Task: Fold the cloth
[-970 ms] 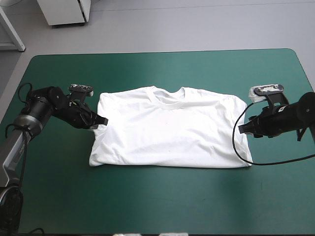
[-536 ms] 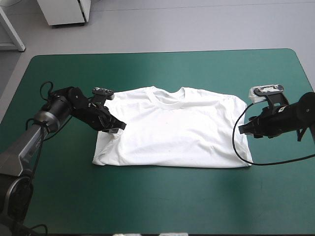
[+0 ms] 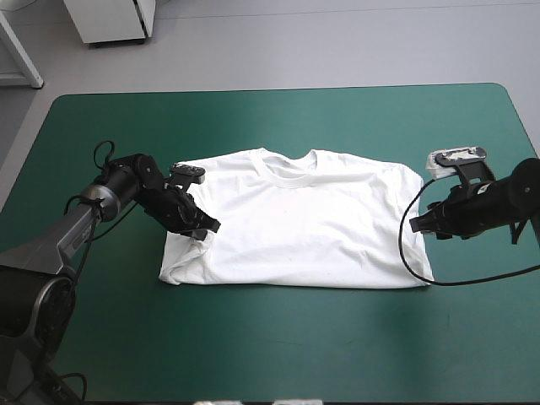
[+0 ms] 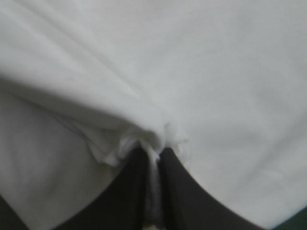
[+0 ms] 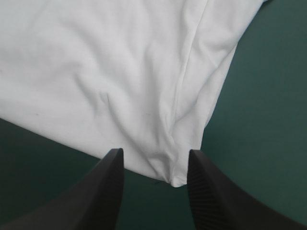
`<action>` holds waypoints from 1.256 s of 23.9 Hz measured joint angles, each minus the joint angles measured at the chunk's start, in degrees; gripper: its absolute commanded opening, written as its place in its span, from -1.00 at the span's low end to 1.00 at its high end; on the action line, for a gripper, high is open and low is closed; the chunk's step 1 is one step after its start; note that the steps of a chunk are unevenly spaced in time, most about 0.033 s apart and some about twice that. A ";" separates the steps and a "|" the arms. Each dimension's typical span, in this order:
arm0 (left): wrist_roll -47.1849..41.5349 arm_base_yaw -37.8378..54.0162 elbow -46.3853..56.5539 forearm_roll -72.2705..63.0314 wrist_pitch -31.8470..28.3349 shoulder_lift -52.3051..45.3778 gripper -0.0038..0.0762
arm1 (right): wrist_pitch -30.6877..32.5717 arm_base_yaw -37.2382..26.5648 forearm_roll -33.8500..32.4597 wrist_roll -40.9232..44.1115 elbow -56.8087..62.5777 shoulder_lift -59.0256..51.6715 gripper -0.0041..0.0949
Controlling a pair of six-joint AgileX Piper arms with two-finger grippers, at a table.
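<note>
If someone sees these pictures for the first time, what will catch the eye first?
The white T-shirt lies spread flat in the middle of the teal-green table, collar toward the far edge. The left gripper pinches a fold of cloth at its left side, while the right gripper stands open at its right side.

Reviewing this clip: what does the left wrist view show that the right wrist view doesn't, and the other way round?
Only the left wrist view: the left pincer shut on a bunched fold of the T-shirt, with cloth filling nearly the whole view. Only the right wrist view: the right pincer open, a corner of the T-shirt lying loose below its empty fingers, and a wide stretch of the teal-green cover. Both: white fabric directly ahead of that arm's own pincer.
</note>
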 measured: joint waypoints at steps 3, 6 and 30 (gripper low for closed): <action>0.52 0.00 -0.06 0.25 2.53 -1.46 0.05 | 0.19 0.00 -0.46 0.00 0.00 0.00 -0.07; 0.71 0.00 -0.31 0.61 5.66 -3.08 0.34 | 0.53 0.00 -0.64 -0.06 0.00 0.00 -0.04; -7.44 0.00 21.86 14.13 -0.87 -30.71 0.34 | 2.62 10.06 -19.43 13.96 8.61 -9.52 0.14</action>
